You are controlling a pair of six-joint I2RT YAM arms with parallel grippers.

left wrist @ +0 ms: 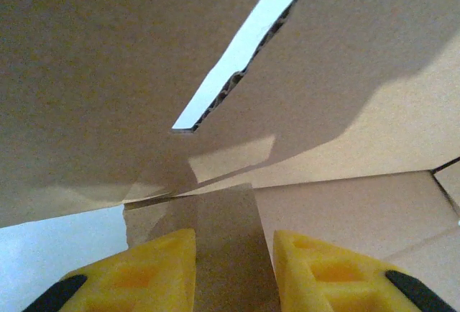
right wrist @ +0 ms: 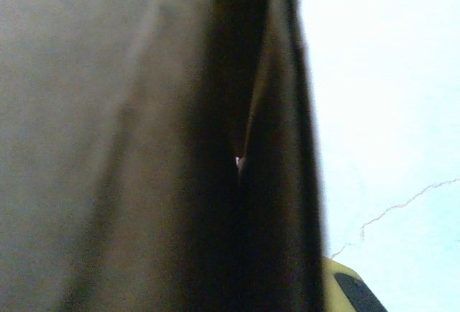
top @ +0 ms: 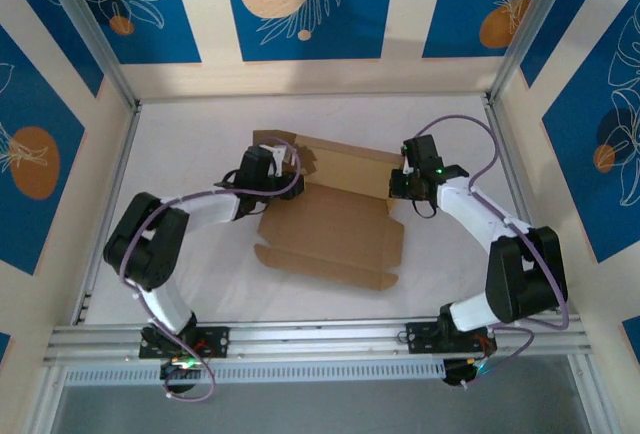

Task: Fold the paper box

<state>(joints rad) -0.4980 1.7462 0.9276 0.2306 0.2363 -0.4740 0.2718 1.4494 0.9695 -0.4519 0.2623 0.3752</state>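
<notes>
The paper box is brown cardboard lying mid-table, its base flat and its back panel raised. My left gripper is at the box's left end, above a lifted side flap. In the left wrist view its yellow fingers stand apart with a narrow cardboard flap filling the gap between them, and box panels rise close ahead. My right gripper is at the box's right end. In the right wrist view a doubled cardboard wall runs down into the jaws beside one yellow finger.
The white tabletop is fenced by aluminium rails at the front and by corner posts. Patterned blue-and-cream walls stand on three sides. Bare table lies left and right of the box and behind it.
</notes>
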